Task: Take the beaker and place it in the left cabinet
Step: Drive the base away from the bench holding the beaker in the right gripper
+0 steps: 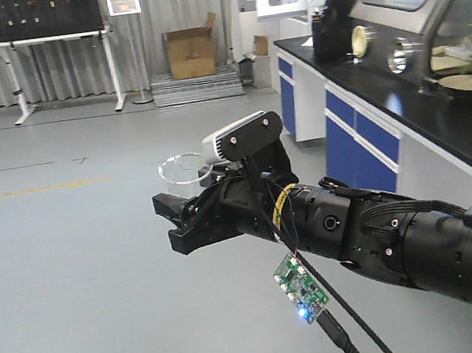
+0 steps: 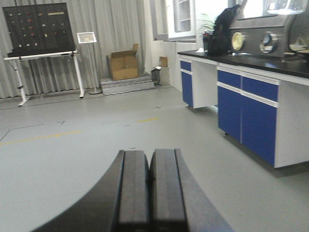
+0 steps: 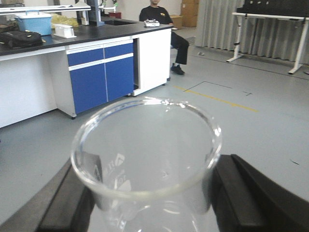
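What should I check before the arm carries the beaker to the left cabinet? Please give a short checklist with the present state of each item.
1. Grip on the beaker: ok. The right gripper clamps it from both sides.
2. The beaker stands upright with its rim level: ok.
3. Nothing inside the beaker that could spill: ok, it looks empty.
4. The left gripper is free: ok, shut and holding nothing.
5. The left cabinet is in sight: ok, the right wrist camera shows it.
6. The seated person is away from the arm: ok, far back by the bench.
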You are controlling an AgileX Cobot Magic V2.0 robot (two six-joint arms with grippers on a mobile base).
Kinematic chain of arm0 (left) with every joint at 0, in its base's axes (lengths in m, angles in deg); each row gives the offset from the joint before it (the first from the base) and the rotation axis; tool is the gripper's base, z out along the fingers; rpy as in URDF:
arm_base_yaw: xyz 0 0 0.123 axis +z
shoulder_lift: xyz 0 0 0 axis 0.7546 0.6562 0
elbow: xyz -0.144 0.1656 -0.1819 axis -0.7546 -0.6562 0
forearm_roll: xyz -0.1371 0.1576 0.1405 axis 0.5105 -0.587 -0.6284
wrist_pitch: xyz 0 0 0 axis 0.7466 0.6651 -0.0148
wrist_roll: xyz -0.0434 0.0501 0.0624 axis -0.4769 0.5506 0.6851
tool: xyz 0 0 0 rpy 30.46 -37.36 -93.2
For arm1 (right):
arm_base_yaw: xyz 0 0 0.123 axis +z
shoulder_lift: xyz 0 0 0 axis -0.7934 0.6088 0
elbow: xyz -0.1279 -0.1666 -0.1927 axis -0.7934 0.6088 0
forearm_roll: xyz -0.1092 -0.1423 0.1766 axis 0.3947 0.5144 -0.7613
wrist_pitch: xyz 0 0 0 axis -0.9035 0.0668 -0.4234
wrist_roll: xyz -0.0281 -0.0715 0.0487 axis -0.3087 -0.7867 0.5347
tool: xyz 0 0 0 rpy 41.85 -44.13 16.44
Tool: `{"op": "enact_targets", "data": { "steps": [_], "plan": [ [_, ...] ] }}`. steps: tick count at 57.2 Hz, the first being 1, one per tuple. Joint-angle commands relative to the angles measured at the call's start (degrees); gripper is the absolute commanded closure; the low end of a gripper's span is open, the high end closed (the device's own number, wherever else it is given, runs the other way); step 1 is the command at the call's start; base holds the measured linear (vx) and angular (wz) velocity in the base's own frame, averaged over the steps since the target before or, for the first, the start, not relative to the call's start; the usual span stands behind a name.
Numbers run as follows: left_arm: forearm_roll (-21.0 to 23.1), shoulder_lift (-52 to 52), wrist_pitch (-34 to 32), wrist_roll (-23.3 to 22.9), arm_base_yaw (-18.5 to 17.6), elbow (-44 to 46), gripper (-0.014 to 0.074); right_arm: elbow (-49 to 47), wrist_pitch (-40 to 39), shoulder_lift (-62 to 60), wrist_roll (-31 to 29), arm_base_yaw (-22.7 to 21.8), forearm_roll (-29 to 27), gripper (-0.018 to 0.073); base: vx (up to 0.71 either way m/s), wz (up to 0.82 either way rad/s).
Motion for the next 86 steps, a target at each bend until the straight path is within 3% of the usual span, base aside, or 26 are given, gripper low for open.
{"op": "enact_targets", "data": {
  "steps": [1,86],
  "plan": [
    [0.4,-1.1,-4.8,-0.2,-0.1,-0.9,0.0595,-1.8,-2.7,-3.2,0.1,-0.2,-1.0,0.0414,0.25,0.28],
    [0.4,-1.1,-4.8,-0.2,-0.1,-0.9,0.0595,-1.8,-2.7,-3.2,0.1,-0.2,-1.0,0.0414,0.43,0.07]
  ]
}}
